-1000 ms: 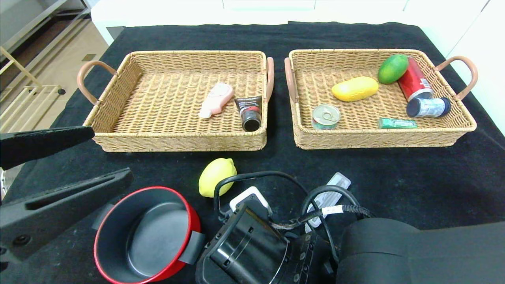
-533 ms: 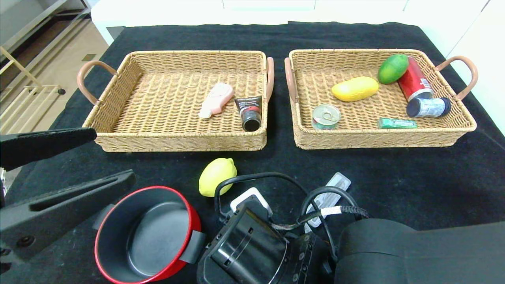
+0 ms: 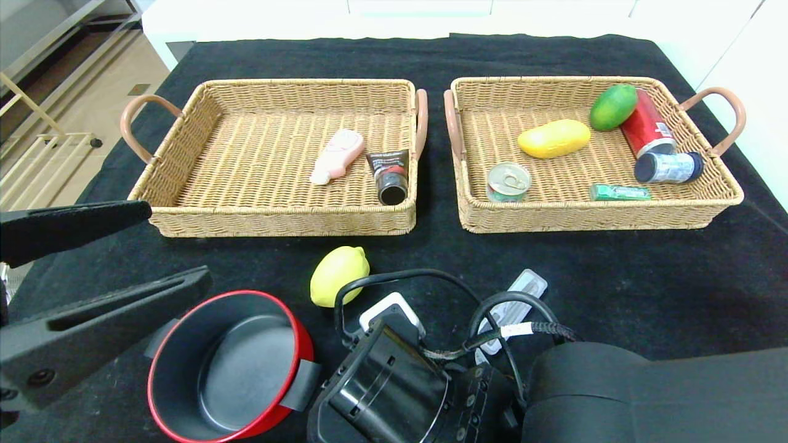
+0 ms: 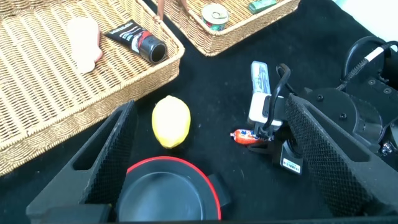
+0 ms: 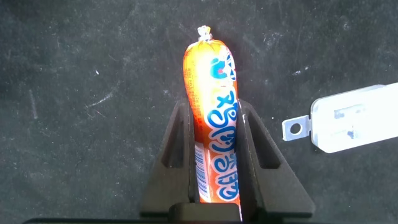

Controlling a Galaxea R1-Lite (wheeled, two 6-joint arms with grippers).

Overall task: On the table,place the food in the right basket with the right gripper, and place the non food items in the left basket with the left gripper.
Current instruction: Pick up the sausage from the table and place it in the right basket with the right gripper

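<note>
An orange wrapped sausage (image 5: 211,74) lies on the black table, and my right gripper (image 5: 214,112) is shut on it, fingers pressed to both sides. The sausage (image 4: 247,137) also shows from the left wrist, under the right arm's wrist (image 3: 394,369) near the front edge. My left gripper (image 3: 177,243) hangs open at the front left, over a red pot (image 3: 231,366). A yellow lemon (image 3: 338,275) lies between pot and baskets. The left basket (image 3: 277,221) holds a pink bottle (image 3: 337,155) and a black tube (image 3: 389,175). The right basket (image 3: 585,216) holds several food items.
A clear plastic pack (image 3: 523,289) lies just right of the right wrist, close to the sausage. The two baskets stand side by side at mid table with a narrow gap. Black cloth lies open at the front right.
My right gripper has closed on the sausage. The left gripper has shifted very slightly; nothing else has moved.
</note>
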